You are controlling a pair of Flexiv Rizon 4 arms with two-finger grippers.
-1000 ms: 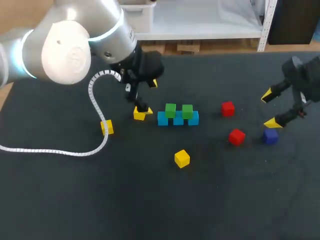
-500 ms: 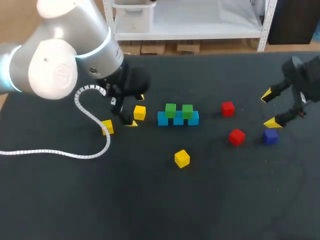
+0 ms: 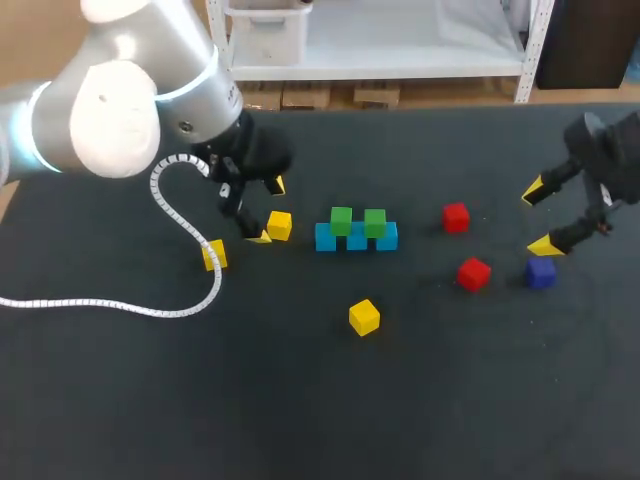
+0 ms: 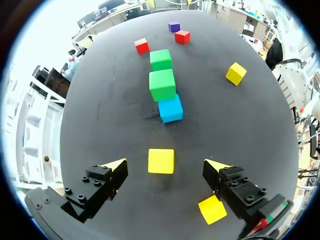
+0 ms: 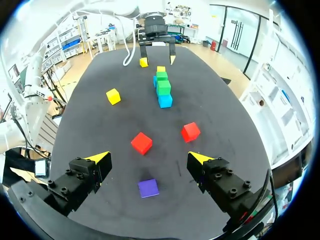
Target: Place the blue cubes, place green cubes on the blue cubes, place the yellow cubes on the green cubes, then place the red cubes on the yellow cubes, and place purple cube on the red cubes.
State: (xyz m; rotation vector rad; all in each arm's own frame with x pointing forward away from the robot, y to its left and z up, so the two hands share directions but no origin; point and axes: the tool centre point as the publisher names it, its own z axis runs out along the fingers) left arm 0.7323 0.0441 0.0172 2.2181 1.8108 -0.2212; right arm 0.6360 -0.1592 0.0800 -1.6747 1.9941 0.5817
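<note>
Stacking stands at the yellow layer, as I judge it: the near green [image 4: 162,84] and far green [image 4: 160,59] already sit on the blue row [image 3: 356,238], and no yellow is on them yet. The left gripper [image 4: 165,165] hangs with its fingers spread wide, holding nothing; a yellow cube [image 4: 161,161] lies on the table [image 3: 300,410] between them, apart from both tips and just short of the row's end. The next move calls for closing squarely on that cube's flat sides, lifting it clear, then carrying it the short way onto the near green without nudging the stack. The right gripper [image 5: 149,159] is likewise wide open and empty above the purple cube [image 5: 148,188], with one red [image 5: 141,143] and the other red [image 5: 190,132] ahead of it; those belong to later layers. A second yellow [image 4: 212,209] lies beside one left finger, partly covered by it, and a third yellow [image 3: 364,316] lies well apart on the table. How many blues make the row is hard to tell: the left wrist view shows only one blue face, the rest lying under the greens, and from above the seams blur. How high the left tips ride above the table cannot be read either.
</note>
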